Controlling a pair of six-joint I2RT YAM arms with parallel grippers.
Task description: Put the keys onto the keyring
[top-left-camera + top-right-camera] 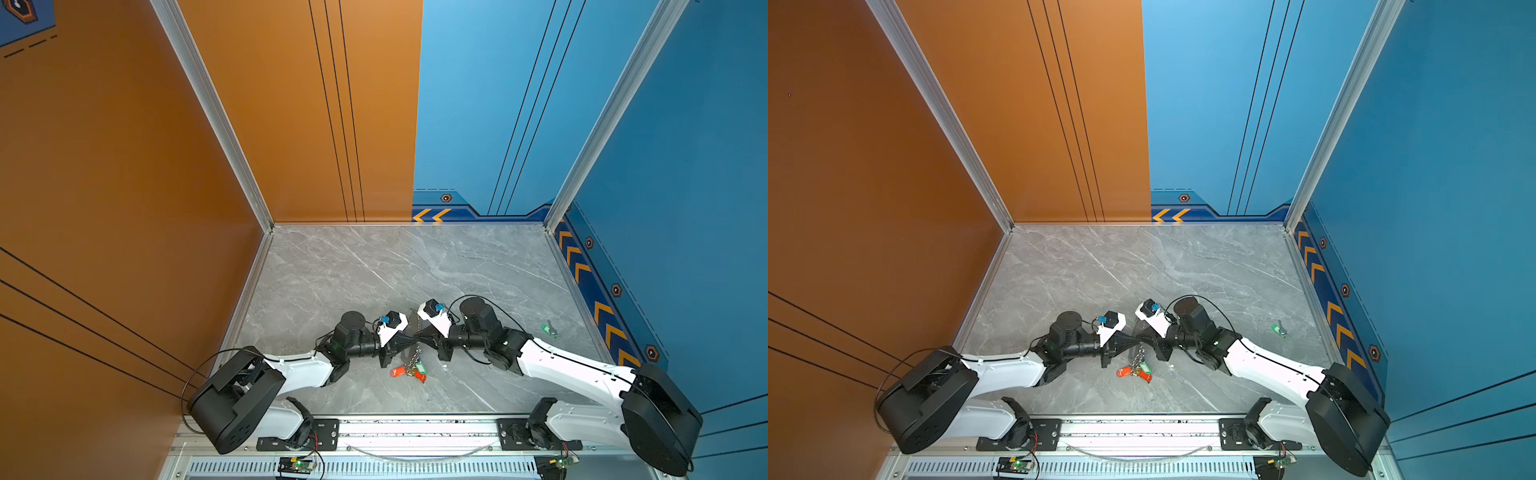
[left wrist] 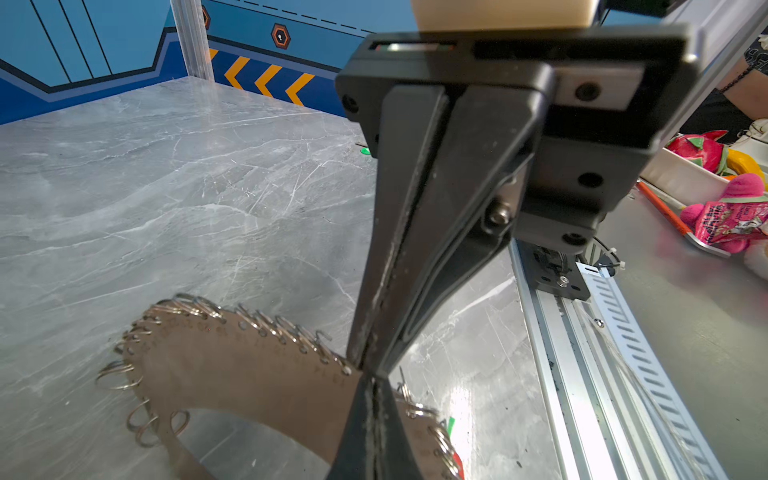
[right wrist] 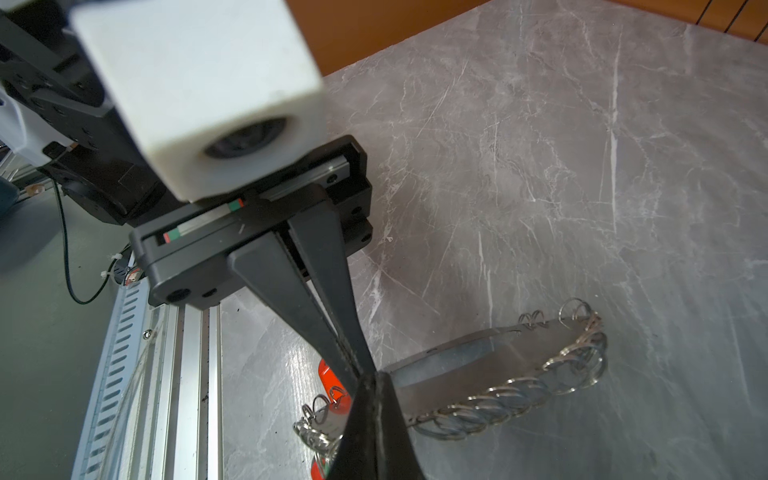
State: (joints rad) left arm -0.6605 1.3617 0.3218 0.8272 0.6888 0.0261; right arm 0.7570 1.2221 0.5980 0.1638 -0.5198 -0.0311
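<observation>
We are holding the keyring (image 2: pixel 249 365) clear of the table (image 1: pixel 374 270), edge-on to both top views and near the middle of the front half. The left gripper (image 1: pixel 412 341) is pointing in from 9 o'clock and the right gripper (image 1: pixel 418 338) from 3 o'clock, tip to tip. Both pairs of jaws are pressed together and pinching the same stretch of the tan rim. We cannot tell whether the right one is biting the band itself or only one of the small silver rings (image 3: pixel 498 399).

The keys (image 1: pixel 409 372) with red, orange and green tags are dangling at 6 o'clock from the meeting point. We cannot tell whether they are touching the table. A green-tagged key (image 1: pixel 549 329) is lying loose at 3 o'clock, well apart.

We are judging this to be a brief regrasp in which the right gripper opens, stays by the keyring and closes again just before the left one opens. To do it well, we are wanting:

- the left jaws seated flat on the band, not on a loose ring, before the right ones part;
- a slow release, with the right jaws staying close by and no ring hooking a fingertip;
- the loop level, with its empty rings facing 3 o'clock and the hanging keys not swinging.
</observation>
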